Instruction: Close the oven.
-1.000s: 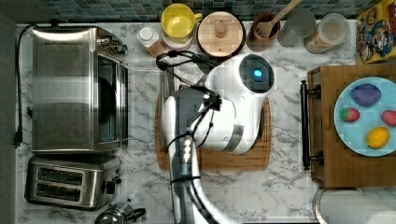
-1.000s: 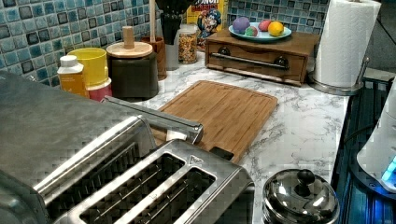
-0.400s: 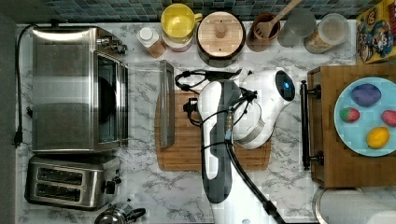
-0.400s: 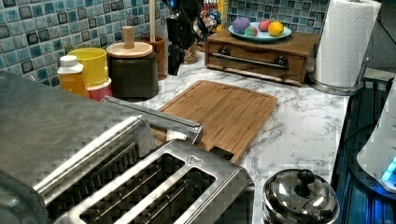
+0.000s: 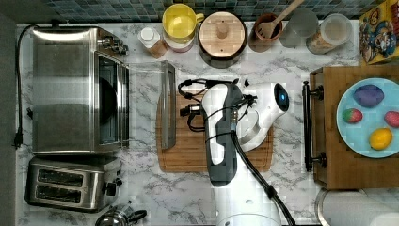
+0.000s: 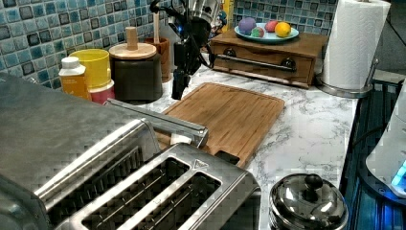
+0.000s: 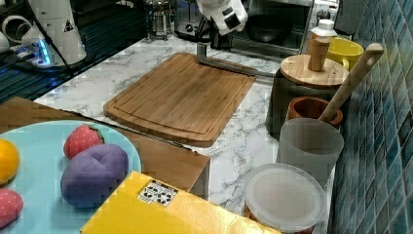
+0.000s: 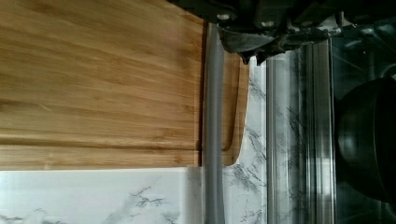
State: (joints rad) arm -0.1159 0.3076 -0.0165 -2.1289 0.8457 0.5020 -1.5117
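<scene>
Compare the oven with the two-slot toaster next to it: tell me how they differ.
The oven is the bigger box, while the toaster is smaller and lower. The oven opens at its front, its glass door folded down flat with the bar handle over the cutting board's edge; the toaster has two open slots on top. Both are brushed steel and stand side by side on the marble counter.

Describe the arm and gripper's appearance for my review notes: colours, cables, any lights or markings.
The Franka arm has glossy white rounded shells with dark grey joint segments. A round blue light glows on one link. Loose black cables loop around the wrist, and a thick black cable runs along the arm. The gripper looks black.
</scene>
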